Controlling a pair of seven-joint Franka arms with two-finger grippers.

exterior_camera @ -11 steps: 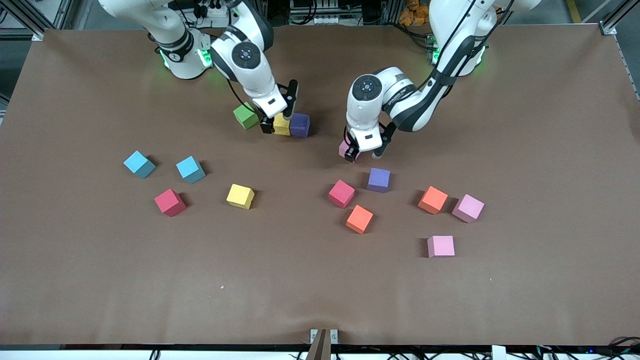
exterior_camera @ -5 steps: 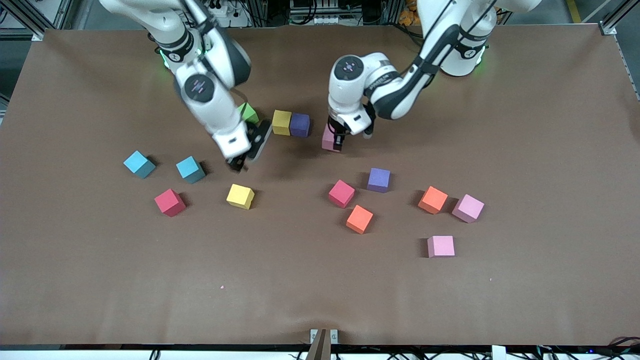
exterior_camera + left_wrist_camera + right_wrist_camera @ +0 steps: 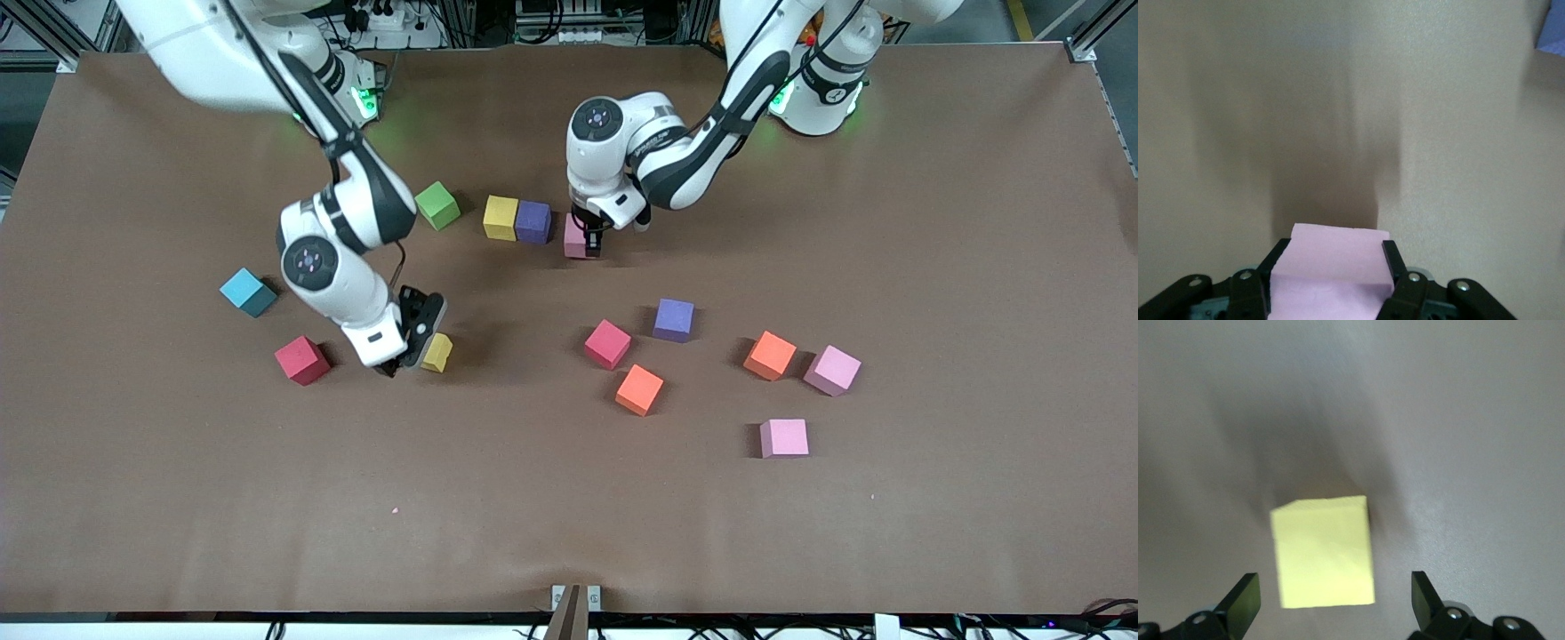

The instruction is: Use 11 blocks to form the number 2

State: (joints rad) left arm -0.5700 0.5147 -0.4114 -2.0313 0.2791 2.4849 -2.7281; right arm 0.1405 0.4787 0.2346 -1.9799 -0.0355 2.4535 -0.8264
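Observation:
A yellow block (image 3: 500, 218) and a purple block (image 3: 533, 222) stand touching in a short row; no number 2 is in view. My left gripper (image 3: 584, 242) is shut on a pink block (image 3: 574, 236) (image 3: 1331, 267), held low just beside the purple block (image 3: 1553, 30) toward the left arm's end. In the left wrist view the left gripper (image 3: 1335, 253) clamps the pink block on both sides. My right gripper (image 3: 407, 348) (image 3: 1335, 585) hangs open over a loose yellow block (image 3: 437, 353) (image 3: 1323, 550), one finger on each side and apart from it.
A green block (image 3: 437, 205) sits beside the row toward the right arm's end. Loose blocks lie nearer the front camera: light blue (image 3: 248, 292), red (image 3: 302, 360), red (image 3: 608, 344), purple (image 3: 674, 320), orange (image 3: 640, 389), orange (image 3: 770, 356), pink (image 3: 832, 370), pink (image 3: 784, 438).
My right gripper left the row's yellow block and swung down over the loose yellow block, covering one light blue block. My left gripper carried the pink block up beside the purple block.

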